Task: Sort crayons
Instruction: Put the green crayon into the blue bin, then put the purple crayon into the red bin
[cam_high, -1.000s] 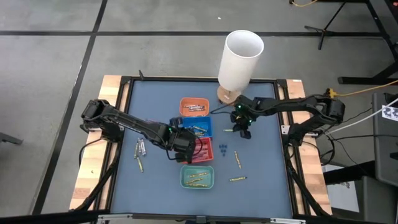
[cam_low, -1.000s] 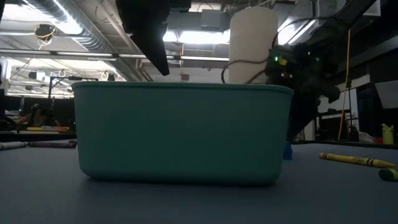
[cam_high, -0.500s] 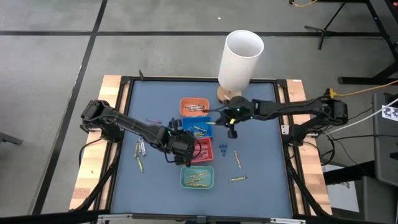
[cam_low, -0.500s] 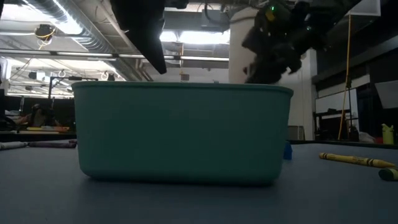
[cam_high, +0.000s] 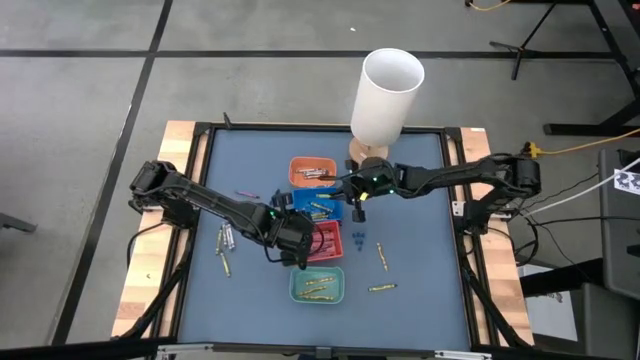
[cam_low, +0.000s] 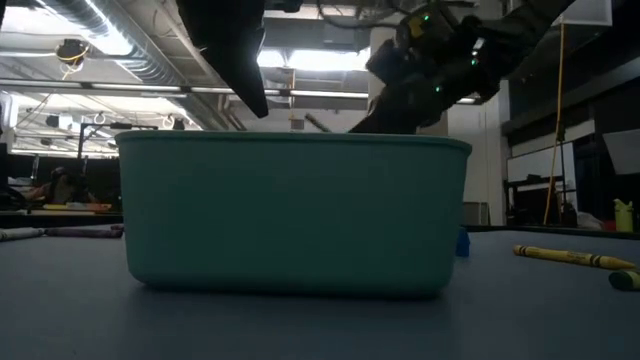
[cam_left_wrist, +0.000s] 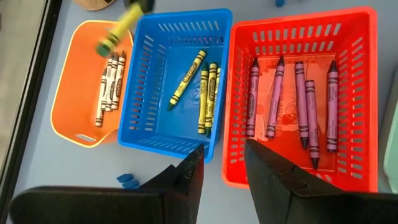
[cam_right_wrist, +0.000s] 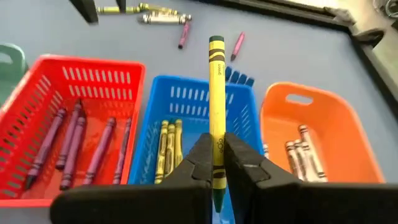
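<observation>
Yellow crayon (cam_right_wrist: 216, 106) pinched tight in the right pincer (cam_right_wrist: 215, 163), up over the blue tray (cam_right_wrist: 193, 102).

Going left to right from the right pincer: the red tray (cam_right_wrist: 81, 67) on one side holds purple crayons (cam_right_wrist: 74, 146), the blue tray under it holds yellow crayons (cam_right_wrist: 169, 146), and the orange tray (cam_right_wrist: 329, 118) on the other side holds pale crayons (cam_right_wrist: 301, 155). More crayons (cam_high: 381, 258) lie loose on the table (cam_high: 420, 260). The left pincer (cam_left_wrist: 222, 163) hangs with its fingers apart, holding nothing, over the near edges of the blue and red trays, next to the green tray (cam_high: 318, 285). A second ago the right pincer was further out to the side; now it has moved in over the blue tray. The left pincer has stayed put.
</observation>
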